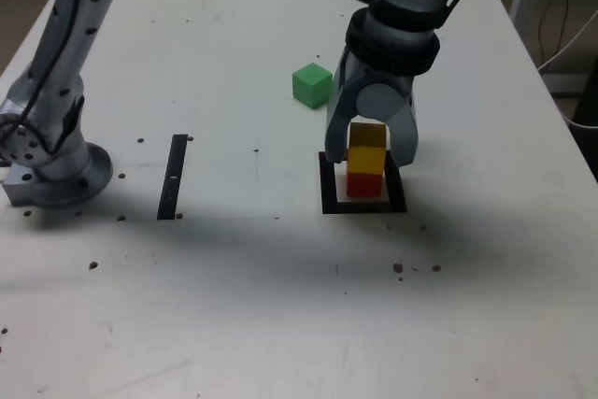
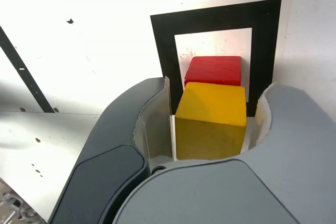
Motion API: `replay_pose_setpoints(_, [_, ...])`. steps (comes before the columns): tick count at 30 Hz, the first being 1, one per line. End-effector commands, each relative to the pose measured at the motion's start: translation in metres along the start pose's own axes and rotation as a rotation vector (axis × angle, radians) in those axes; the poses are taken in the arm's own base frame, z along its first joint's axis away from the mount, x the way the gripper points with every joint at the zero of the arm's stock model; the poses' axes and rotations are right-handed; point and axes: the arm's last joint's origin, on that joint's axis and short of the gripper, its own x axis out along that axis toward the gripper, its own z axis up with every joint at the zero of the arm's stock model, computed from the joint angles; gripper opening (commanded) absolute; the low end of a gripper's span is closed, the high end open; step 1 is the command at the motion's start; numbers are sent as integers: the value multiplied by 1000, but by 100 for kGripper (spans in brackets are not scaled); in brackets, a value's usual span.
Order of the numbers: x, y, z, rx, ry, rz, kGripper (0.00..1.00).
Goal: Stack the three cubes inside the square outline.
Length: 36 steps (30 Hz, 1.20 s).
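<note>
Red cube (image 1: 364, 184) and yellow cube (image 1: 366, 147) stood stacked lower right of centre in the exterior view, fingers (image 1: 377, 149) apart around yellow, green cube (image 1: 312, 85) unstacked.

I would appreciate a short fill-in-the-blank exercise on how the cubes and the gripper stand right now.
1. The yellow cube rests on top of the ____ cube.
2. The lower cube of that stack stands inside the black square ____.
3. The ____ cube stands apart from the stack, directly on the table.
4. The gripper is around the yellow cube, its jaws standing ____, with a gap on each side.

Missing words: red; outline; green; open
</note>
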Motion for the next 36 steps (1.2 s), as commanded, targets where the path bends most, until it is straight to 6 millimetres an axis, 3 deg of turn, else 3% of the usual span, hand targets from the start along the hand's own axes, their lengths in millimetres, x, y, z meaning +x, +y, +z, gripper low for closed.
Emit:
replay_pose_setpoints(1, [-2, -1, -2, 3, -7, 4, 96])
replay_pose_setpoints(24, [-51, 12, -43, -28, -73, 85, 99])
replay_pose_setpoints(36, [-45, 52, -55, -81, -45, 58, 99])
